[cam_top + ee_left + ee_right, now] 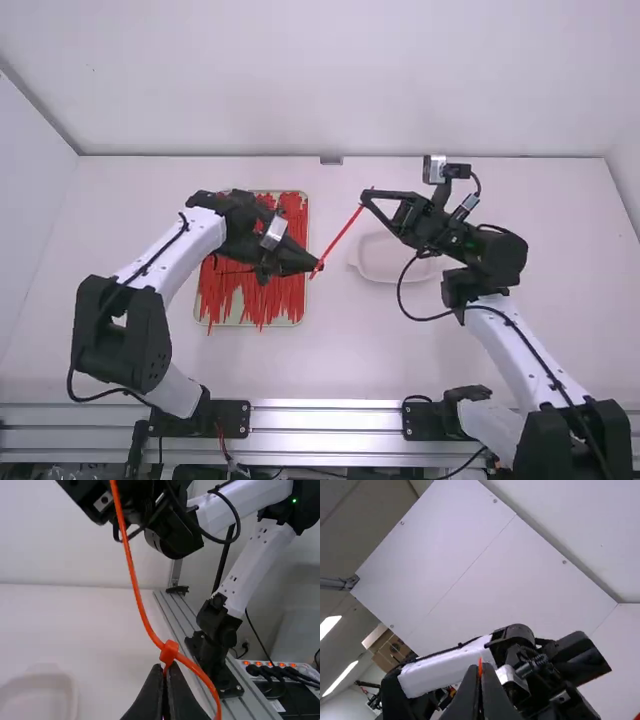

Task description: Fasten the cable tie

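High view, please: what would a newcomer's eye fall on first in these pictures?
A red cable tie stretched in the air between the left gripper and the right gripper, both shut on it, above the middle of the table. Next, the pile of red ties under the left arm, with a white dish to its right.

The worktop [350, 335] is holding a tray [300, 316] of red ties [232, 290] beside the left hand [313, 268], and a white dish [370, 263] near the right hand [365, 198].
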Robot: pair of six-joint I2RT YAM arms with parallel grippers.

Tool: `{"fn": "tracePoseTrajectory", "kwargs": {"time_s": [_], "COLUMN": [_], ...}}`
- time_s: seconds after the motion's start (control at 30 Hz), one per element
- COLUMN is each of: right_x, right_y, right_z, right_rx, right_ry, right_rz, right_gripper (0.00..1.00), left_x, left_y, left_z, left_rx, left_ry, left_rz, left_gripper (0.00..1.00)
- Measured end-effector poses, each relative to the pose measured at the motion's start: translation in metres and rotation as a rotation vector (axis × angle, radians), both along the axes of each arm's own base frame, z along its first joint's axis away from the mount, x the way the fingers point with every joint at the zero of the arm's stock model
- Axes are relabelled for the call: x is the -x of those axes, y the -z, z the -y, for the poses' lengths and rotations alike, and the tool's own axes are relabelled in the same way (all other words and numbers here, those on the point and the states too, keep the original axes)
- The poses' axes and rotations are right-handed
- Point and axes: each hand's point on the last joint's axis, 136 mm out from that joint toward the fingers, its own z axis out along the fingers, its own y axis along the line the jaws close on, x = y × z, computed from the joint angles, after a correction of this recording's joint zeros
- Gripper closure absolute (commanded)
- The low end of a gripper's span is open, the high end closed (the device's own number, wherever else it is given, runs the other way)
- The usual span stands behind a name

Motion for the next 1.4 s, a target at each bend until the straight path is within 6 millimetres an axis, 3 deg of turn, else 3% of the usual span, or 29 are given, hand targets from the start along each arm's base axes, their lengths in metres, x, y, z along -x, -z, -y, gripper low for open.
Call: {"fn": "tracePoseTrajectory", "kwargs": {"time_s": [0.7, 0.77, 0.87, 0.9, 0.93, 1.07, 1.23, 1.4], "right_x": [0.005, 0.005, 0.000, -0.001, -0.002, -0.002, 0.003, 0.000], "right_y": [-0.005, -0.006, -0.015, -0.015, -0.017, -0.016, -0.013, 0.007], "right_z": [0.005, 0.005, 0.012, 0.013, 0.014, 0.014, 0.011, -0.001], "right_rx": [-0.014, -0.014, -0.056, -0.059, -0.064, -0.056, -0.025, 0.037], "right_ry": [-0.021, -0.021, 0.029, 0.034, 0.044, 0.051, 0.028, -0.006], "right_rz": [-0.003, -0.003, 0.007, 0.007, 0.011, 0.032, 0.051, -0.008], "right_gripper": [1.00, 0.91, 0.47, 0.42, 0.02, 0.02, 0.02, 0.02], "left_x": [0.005, 0.005, 0.005, 0.005, 0.004, -0.008, -0.031, -0.041], "left_y": [0.010, 0.010, 0.017, 0.017, 0.018, 0.009, -0.022, -0.051], "left_z": [-0.001, -0.001, -0.001, -0.002, -0.003, -0.013, -0.028, -0.037], "left_rx": [-0.011, -0.011, -0.024, -0.026, -0.029, -0.037, -0.024, -0.021], "left_ry": [0.000, 0.000, 0.002, 0.002, -0.003, -0.044, -0.109, -0.145], "left_rz": [-0.051, -0.051, -0.032, -0.029, -0.027, -0.029, 0.049, 0.074], "left_gripper": [0.99, 0.98, 0.99, 0.98, 0.99, 0.99, 0.99, 0.99]}}
